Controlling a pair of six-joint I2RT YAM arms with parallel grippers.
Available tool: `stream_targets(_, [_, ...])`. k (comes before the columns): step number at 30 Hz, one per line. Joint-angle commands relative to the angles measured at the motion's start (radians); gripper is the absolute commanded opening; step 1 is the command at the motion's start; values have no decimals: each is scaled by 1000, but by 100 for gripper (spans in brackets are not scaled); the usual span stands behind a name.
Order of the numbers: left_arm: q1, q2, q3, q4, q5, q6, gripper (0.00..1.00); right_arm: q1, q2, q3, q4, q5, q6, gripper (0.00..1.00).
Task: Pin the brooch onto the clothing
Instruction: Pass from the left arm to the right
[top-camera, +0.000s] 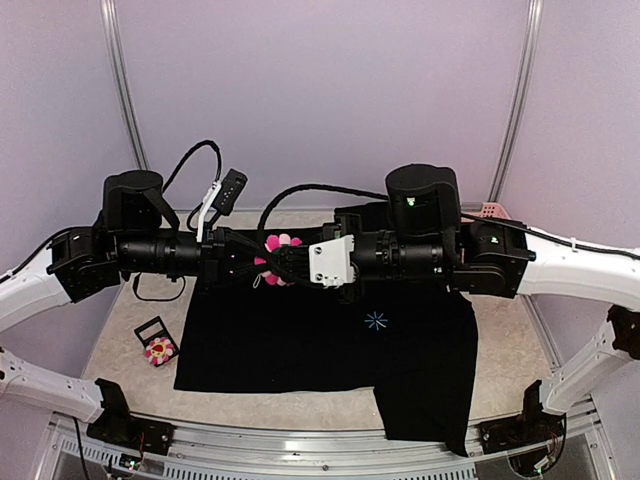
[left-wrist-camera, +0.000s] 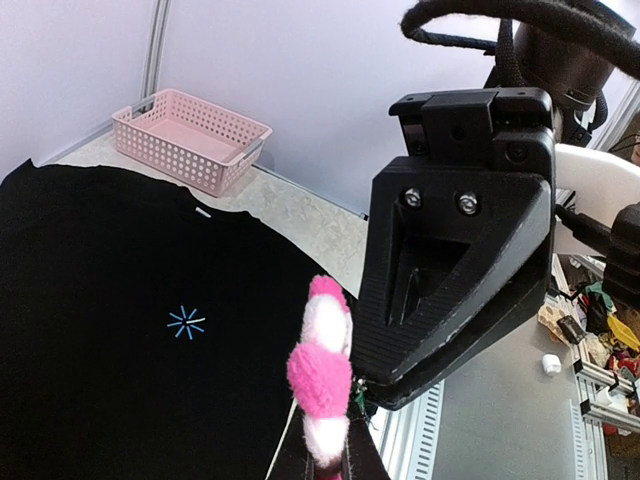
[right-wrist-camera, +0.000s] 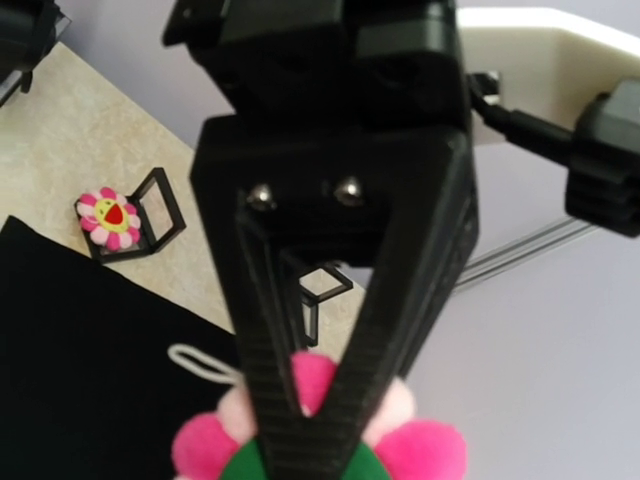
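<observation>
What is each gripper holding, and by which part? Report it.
The left gripper pinches the brooch by its petal edge. The right gripper has its tips at the brooch's green back. Whether it grips there cannot be told.

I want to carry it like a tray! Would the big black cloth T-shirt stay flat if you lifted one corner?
Probably not. The black cloth T-shirt looks thin and floppy: it hugs the table and one near corner seems to spill over the front edge. Lifted, it would likely sag; pushed, it would probably bunch up rather than slide whole.
</observation>
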Motion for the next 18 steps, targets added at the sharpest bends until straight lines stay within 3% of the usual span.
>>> stream_targets(1, [3,-15,-3,24,28,12,0,8,27,30,-36,8,15,14])
stream_targets(18, [3,-26,-9,32,36,17,0,7,35,50,-48,28,34,0])
